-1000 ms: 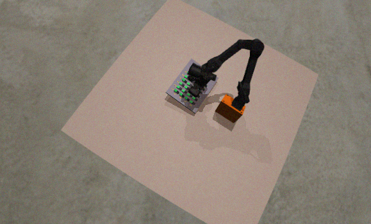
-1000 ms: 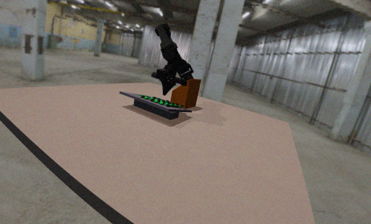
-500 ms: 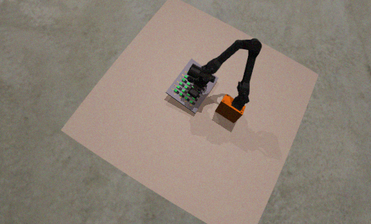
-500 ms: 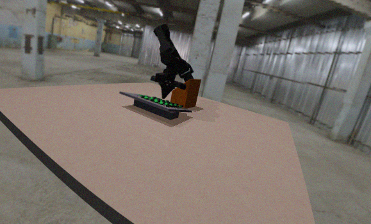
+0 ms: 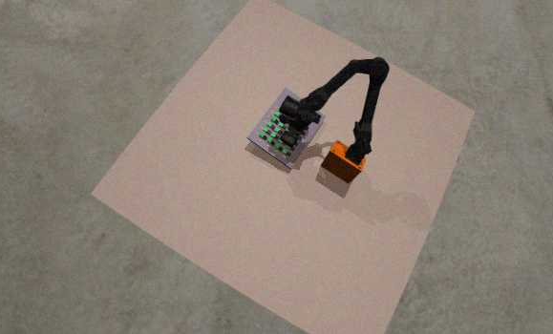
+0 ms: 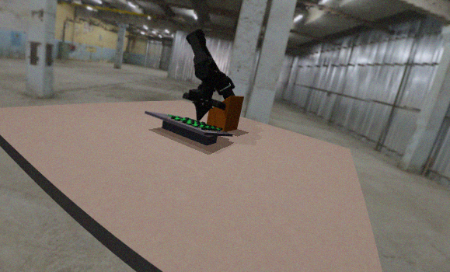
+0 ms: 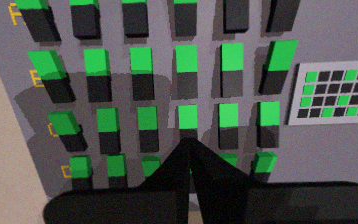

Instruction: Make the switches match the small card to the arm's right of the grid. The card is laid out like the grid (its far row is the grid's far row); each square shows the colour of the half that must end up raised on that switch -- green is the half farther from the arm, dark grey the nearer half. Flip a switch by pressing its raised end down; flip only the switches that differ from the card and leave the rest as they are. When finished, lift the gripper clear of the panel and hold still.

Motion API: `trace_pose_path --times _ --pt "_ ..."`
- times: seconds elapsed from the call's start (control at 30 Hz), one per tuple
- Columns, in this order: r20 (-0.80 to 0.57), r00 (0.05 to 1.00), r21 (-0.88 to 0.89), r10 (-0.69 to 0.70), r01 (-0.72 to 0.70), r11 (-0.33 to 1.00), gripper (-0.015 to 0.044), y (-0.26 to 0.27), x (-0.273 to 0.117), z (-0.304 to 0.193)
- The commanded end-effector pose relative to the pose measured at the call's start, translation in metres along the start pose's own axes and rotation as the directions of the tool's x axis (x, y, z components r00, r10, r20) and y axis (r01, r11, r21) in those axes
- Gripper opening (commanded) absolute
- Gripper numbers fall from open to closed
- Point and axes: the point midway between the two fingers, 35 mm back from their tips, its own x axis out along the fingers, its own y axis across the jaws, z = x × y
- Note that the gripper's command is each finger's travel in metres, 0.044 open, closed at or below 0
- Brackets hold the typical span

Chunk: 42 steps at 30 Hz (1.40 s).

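Note:
The grey switch panel point(image 5: 287, 93) point(image 6: 154, 114) point(image 7: 330, 30) carries rows of green and dark rocker switches. My gripper point(image 6: 200, 119) point(image 7: 188, 143) is shut and empty, its tips pointing down at the panel. In the wrist view the tips overlap the dark near half of switch C4 point(image 7: 188, 116); contact cannot be told. The fingers hide most of D4 and parts of D3 and D5. The card point(image 7: 298, 95) sits right of the grid. Its rows, far to near, show green at columns 1, 4, 6; 1, 6; 1, 4; and 3, 5; other squares are dark.
The orange base block point(image 5: 343, 164) point(image 6: 231, 116) stands beside the panel on the arm's side. The panel sits raised and tilted on a dark support point(image 6: 189, 134) over the pinkish table top point(image 5: 194, 167) point(image 6: 216, 194). The arm's shadow darkens the left switches.

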Motion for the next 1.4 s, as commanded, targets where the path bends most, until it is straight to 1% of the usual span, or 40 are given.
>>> trace_pose_path --times 0.0,1.37 --pt "-0.001 1.0 -0.007 -0.004 0.004 1.0 0.0 -0.0002 0.0007 -0.0003" --pt "-0.001 1.0 -0.007 -0.004 0.004 1.0 0.0 -0.0002 0.0045 -0.0004"
